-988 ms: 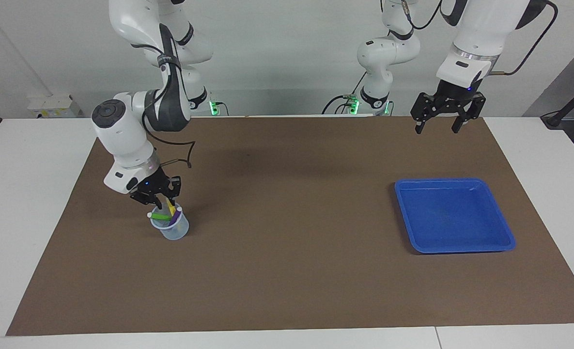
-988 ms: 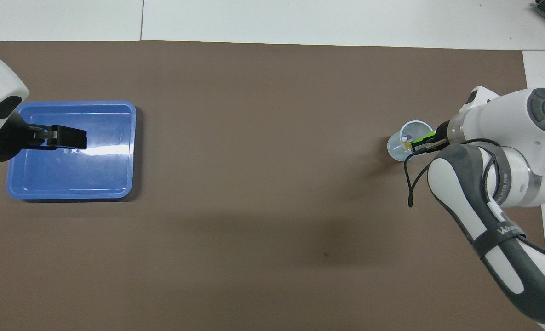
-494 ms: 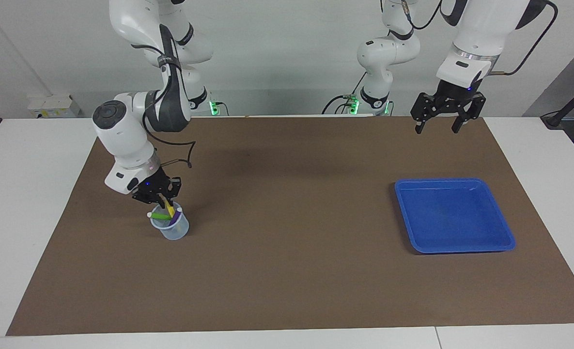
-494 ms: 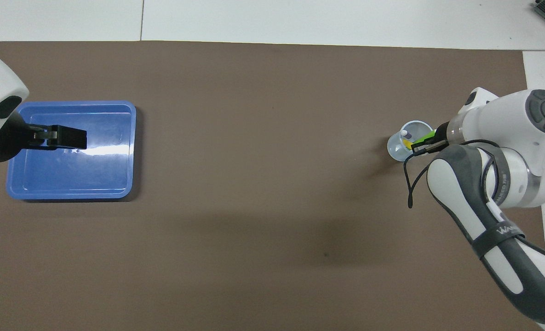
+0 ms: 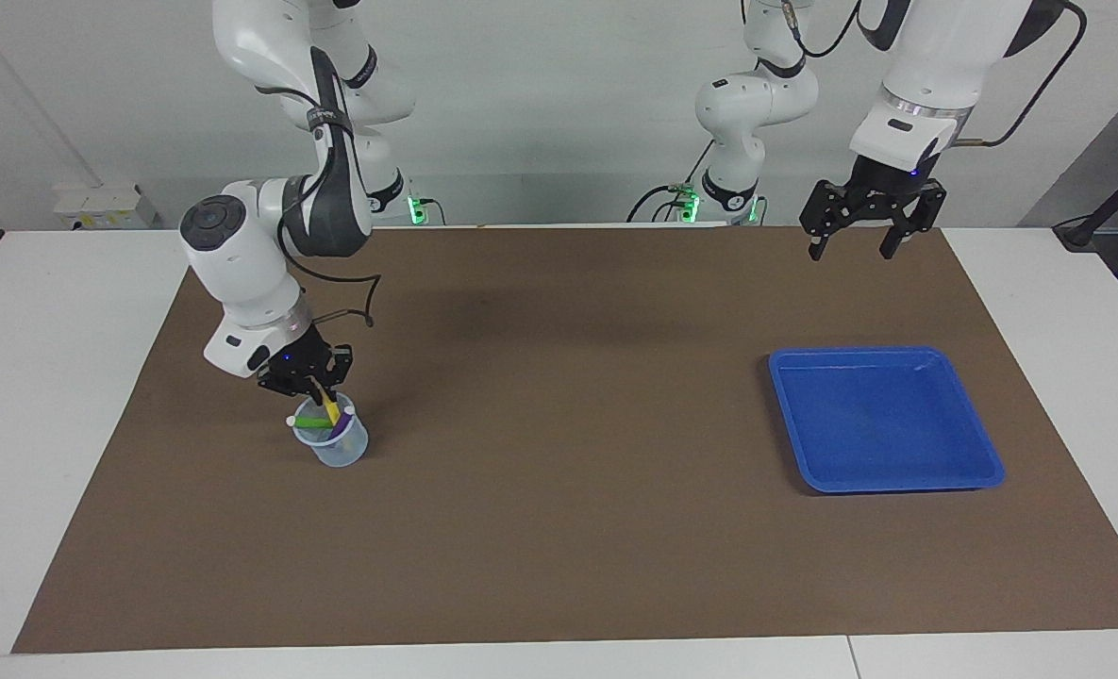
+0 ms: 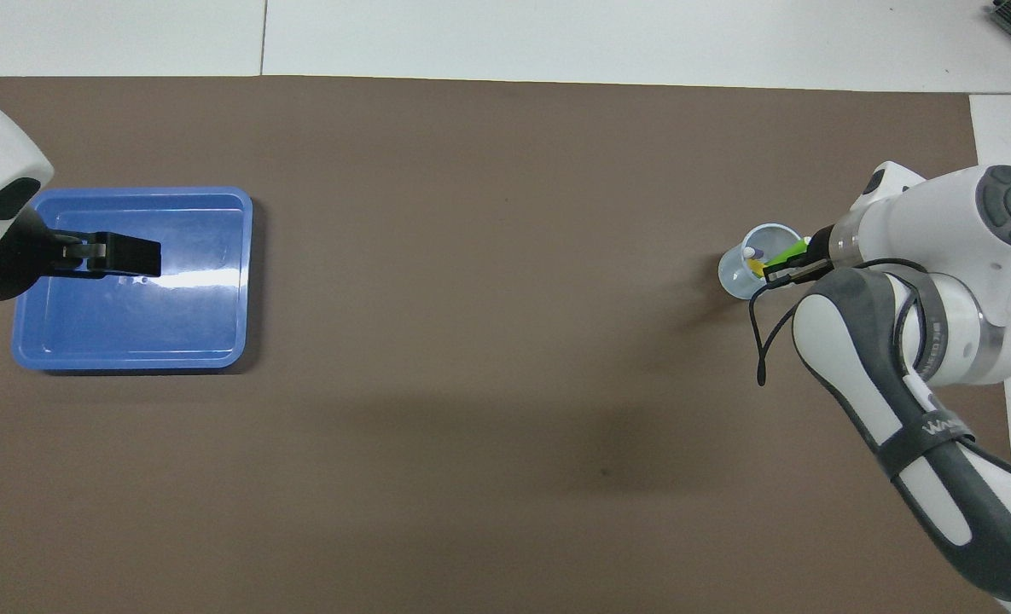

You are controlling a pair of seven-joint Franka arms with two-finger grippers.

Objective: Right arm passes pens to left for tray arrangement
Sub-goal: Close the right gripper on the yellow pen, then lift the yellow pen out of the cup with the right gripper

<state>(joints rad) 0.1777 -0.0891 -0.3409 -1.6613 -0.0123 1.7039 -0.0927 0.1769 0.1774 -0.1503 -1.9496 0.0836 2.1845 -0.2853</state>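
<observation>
Three pens stand in a small translucent cup (image 5: 339, 445) toward the right arm's end of the table: a yellow pen (image 5: 331, 408), a green pen (image 5: 311, 422) leaning across the rim, and a purple pen (image 5: 341, 430). My right gripper (image 5: 319, 392) reaches down into the cup's mouth, its fingertips drawn together on the yellow pen's top end. In the overhead view the cup (image 6: 744, 273) sits just ahead of the right gripper (image 6: 780, 271). The blue tray (image 5: 898, 486) lies empty toward the left arm's end. My left gripper (image 5: 859, 247) waits open, high in the air.
A brown mat (image 5: 559, 528) covers most of the white table. From above, the left gripper (image 6: 130, 256) covers part of the tray (image 6: 198, 333). Nothing else stands on the mat between cup and tray.
The right gripper's fingers have drawn in on the yellow pen at the cup's mouth and its hand has stayed at the same height. The left arm has not moved.
</observation>
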